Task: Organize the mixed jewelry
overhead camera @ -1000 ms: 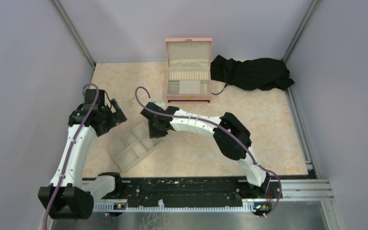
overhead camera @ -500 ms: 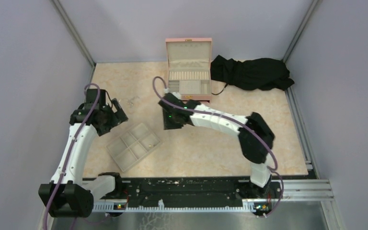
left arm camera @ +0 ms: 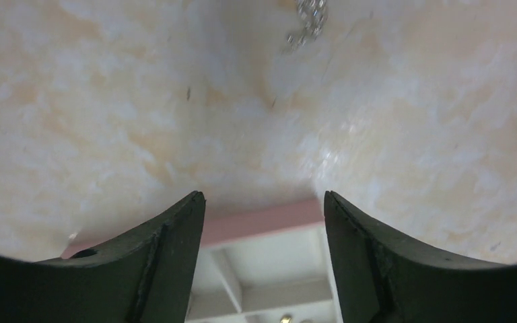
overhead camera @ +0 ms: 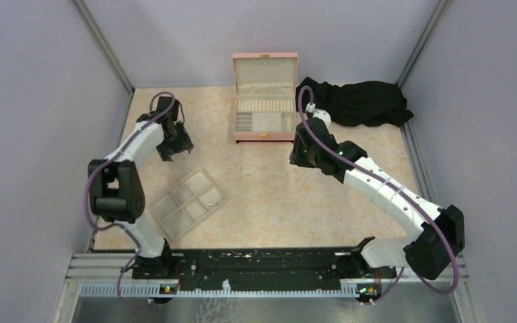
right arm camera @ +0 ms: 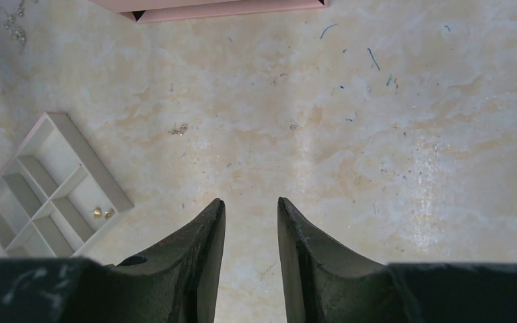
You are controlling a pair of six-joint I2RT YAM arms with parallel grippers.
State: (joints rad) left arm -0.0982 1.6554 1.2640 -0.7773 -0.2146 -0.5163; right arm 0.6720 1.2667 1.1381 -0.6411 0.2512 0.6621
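The mixed jewelry lies in three places. A silvery chain tangle (left arm camera: 306, 20) (right arm camera: 3, 20) rests on the marble table, a tiny loose piece (right arm camera: 178, 129) lies further right, and two gold specks (right arm camera: 101, 213) sit in one compartment of the beige tray (overhead camera: 175, 219) (right arm camera: 118, 198). My left gripper (overhead camera: 175, 143) (left arm camera: 262, 195) hangs low over the table beside the chain, jaws wide apart and empty, with the tray's rim (left arm camera: 262, 225) showing between them. Over bare table near the pink box's right front corner, my right gripper (overhead camera: 301, 153) (right arm camera: 250, 200) is narrowly open and holds nothing.
The pink box (overhead camera: 266, 101) (right arm camera: 209, 8) stands open at the back centre, its lid upright. A black cloth (overhead camera: 353, 102) is bunched to its right. Purple walls close in on three sides.
The left arm reached back and right to the chain pile, its jaws narrowing a little. The right arm swung away from the tray to the right, ending by the pink box.
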